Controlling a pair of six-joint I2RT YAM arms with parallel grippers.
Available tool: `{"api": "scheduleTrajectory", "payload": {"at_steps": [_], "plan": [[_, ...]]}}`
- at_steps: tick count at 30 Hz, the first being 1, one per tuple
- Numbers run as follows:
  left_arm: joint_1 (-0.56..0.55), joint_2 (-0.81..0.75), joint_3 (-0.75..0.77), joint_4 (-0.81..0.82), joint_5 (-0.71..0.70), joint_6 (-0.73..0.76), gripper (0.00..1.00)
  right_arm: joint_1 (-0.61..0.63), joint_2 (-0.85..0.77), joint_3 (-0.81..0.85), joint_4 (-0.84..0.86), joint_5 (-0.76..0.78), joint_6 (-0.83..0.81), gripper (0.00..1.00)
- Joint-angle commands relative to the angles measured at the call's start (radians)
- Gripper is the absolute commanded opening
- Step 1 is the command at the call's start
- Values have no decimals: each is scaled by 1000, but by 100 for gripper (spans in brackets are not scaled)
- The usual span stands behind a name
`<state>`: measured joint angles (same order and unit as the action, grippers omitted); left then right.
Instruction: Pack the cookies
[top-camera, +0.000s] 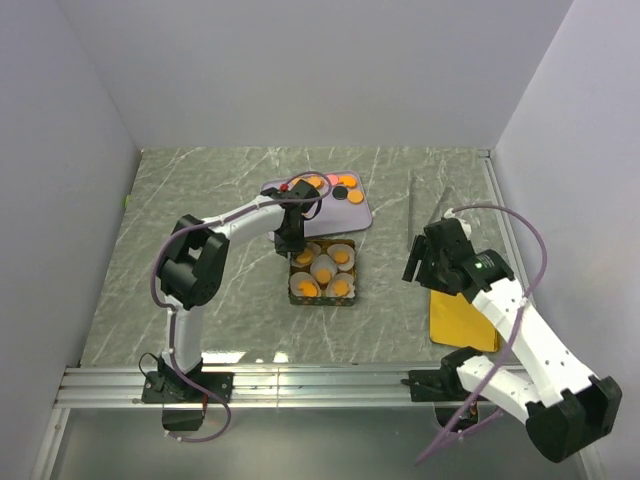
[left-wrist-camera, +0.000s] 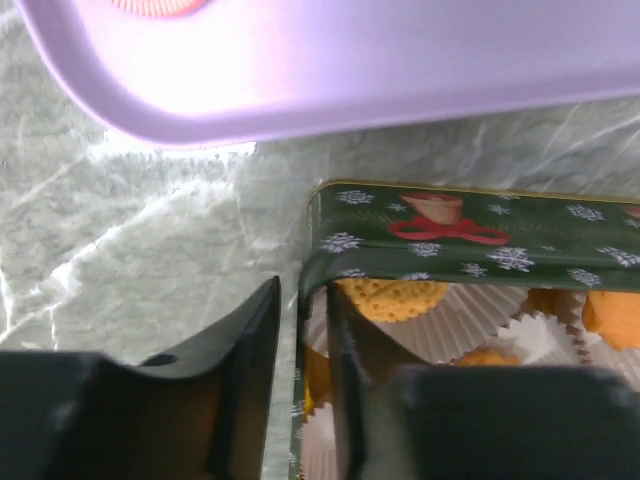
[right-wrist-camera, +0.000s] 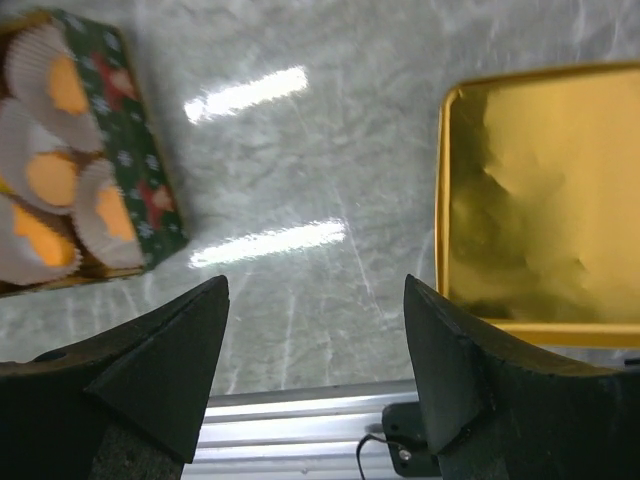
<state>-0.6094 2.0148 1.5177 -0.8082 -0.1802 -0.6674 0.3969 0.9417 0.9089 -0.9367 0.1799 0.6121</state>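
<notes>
Cookies (top-camera: 340, 257) lay in two lots. Several orange ones sat in paper cups (left-wrist-camera: 460, 325) inside the tin (left-wrist-camera: 450, 240), just beyond and on the inner-finger side of the left gripper (left-wrist-camera: 302, 288). More, orange, black and pink, remained on the tray (left-wrist-camera: 350, 70) ahead of those fingertips.

The left jaws stood narrow, astride the tin's side wall near its corner, one finger outside and one inside. A thin strip of table showed beside the outer finger, so I could not tell whether they had let go.

The right gripper (right-wrist-camera: 316, 290) hung wide apart over bare table, holding nothing, with the tin off to its left and the gold lid (right-wrist-camera: 540, 190) to its right.

Finding: I judged the step to be letting go of the tin's wall.

Recommendations:
- Opening should be clear of the wall.
- The inner finger should be kept off the nearest cup.
- Any shift of the tin should be low and slow, lest the cookies jump their cups.
</notes>
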Motion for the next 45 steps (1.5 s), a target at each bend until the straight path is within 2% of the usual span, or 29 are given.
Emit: {"api": "scheduleTrajectory", "payload": {"at_steps": [1, 2, 5, 11, 21, 29, 32, 35, 36, 41, 42, 43, 45], "plan": [[0, 18, 45, 14, 10, -27, 38, -41, 60, -33, 10, -59, 23, 77], [0, 7, 44, 17, 10, -31, 46, -50, 77, -45, 12, -68, 29, 77], [-1, -31, 29, 23, 5, -43, 61, -85, 143, -62, 21, -80, 60, 76], [0, -149, 4, 9, -7, -69, 74, -159, 258, -67, 50, -65, 80, 73], [23, -408, -109, -31, -2, -93, 81, -343, 405, -91, 148, -85, 52, 71], [94, -593, -191, -71, 25, -87, 81, -382, 555, -99, 231, -95, 55, 66], [117, -645, -215, -86, 27, -80, 81, -385, 600, -96, 254, -97, 58, 58], [140, -686, -241, -100, 25, -70, 80, -382, 621, -96, 272, -97, 63, 41], [146, -697, -258, -101, 25, -70, 80, -382, 626, -96, 276, -97, 60, 32], [172, -755, -318, -97, 31, -64, 80, -379, 631, -102, 280, -132, 43, 11], [174, -761, -335, -95, 33, -64, 80, -374, 628, -102, 279, -134, 38, 3], [178, -769, -341, -94, 35, -66, 80, -369, 623, -100, 274, -137, 38, 0], [181, -777, -353, -91, 41, -72, 80, -350, 603, -88, 262, -152, 35, 0]]}}
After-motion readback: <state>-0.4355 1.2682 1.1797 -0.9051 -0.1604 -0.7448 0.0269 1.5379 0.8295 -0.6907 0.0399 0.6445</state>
